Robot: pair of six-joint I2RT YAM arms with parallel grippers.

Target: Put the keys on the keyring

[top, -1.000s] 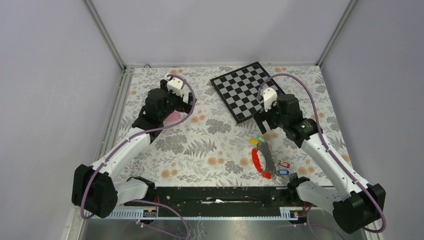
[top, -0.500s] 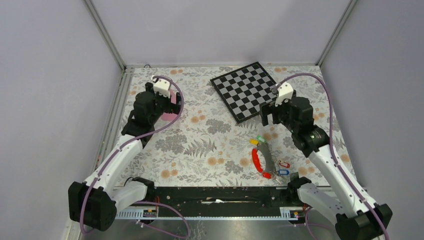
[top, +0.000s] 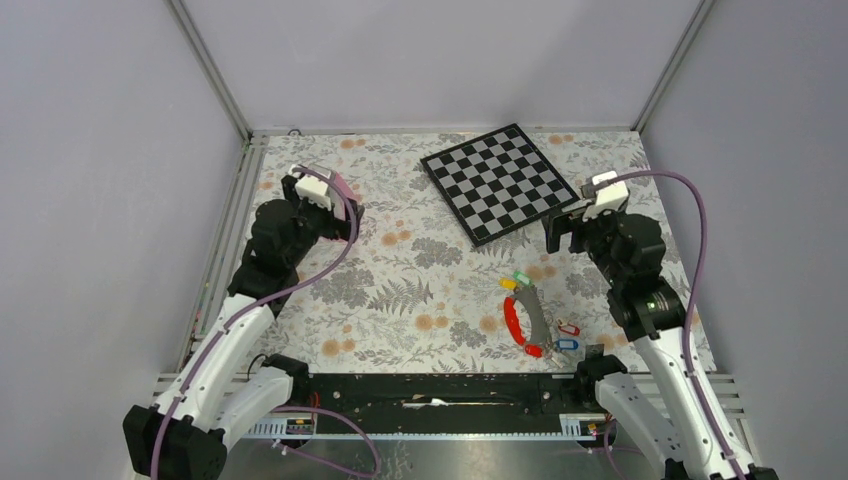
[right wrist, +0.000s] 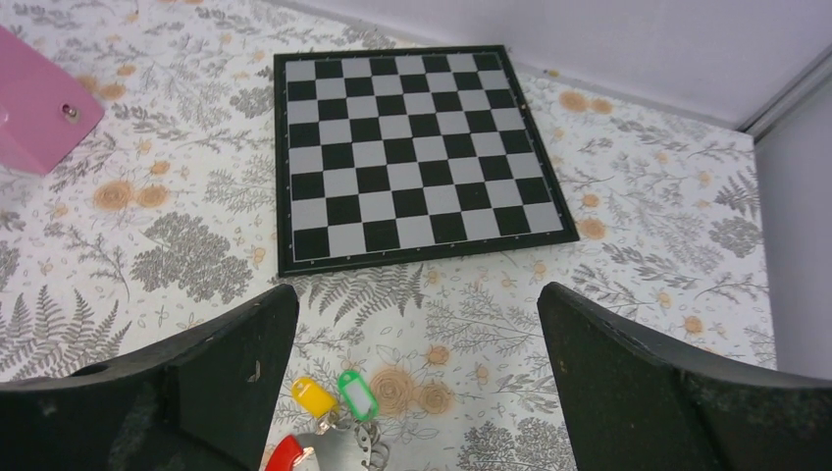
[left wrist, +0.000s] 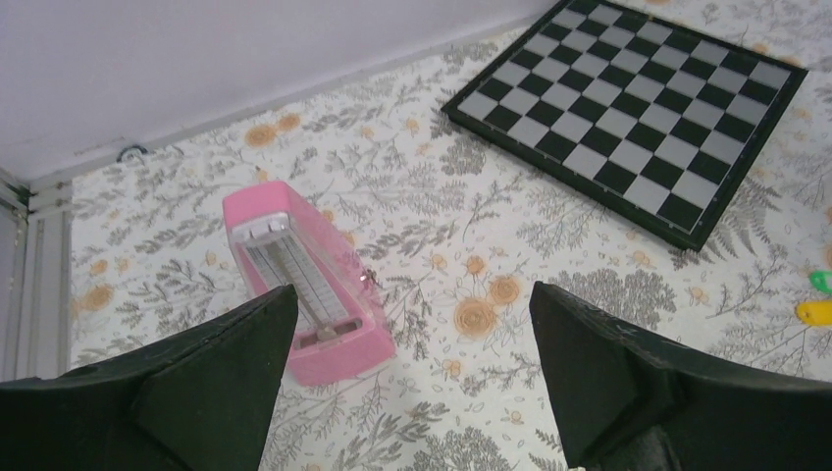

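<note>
From above, the long red-and-grey carabiner keyring (top: 525, 320) lies near-to-far among small colour-tagged metal keys (top: 511, 284), just base-side of the wide-open right gripper (top: 553, 233) and well apart from the equally open left gripper (top: 342, 214); the left wrist view catches key tags at its right edge, and the right wrist view shows them low between its jaws.

I see the keyring (top: 527, 322) flat on the surface, red side left, grey right. Yellow- and green-tagged keys (top: 508, 284) lie at its far end, red and blue ones beside its near end.

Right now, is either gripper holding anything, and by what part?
Nothing held. Left gripper and right gripper both open and empty; the keyring lies clear of both.
</note>
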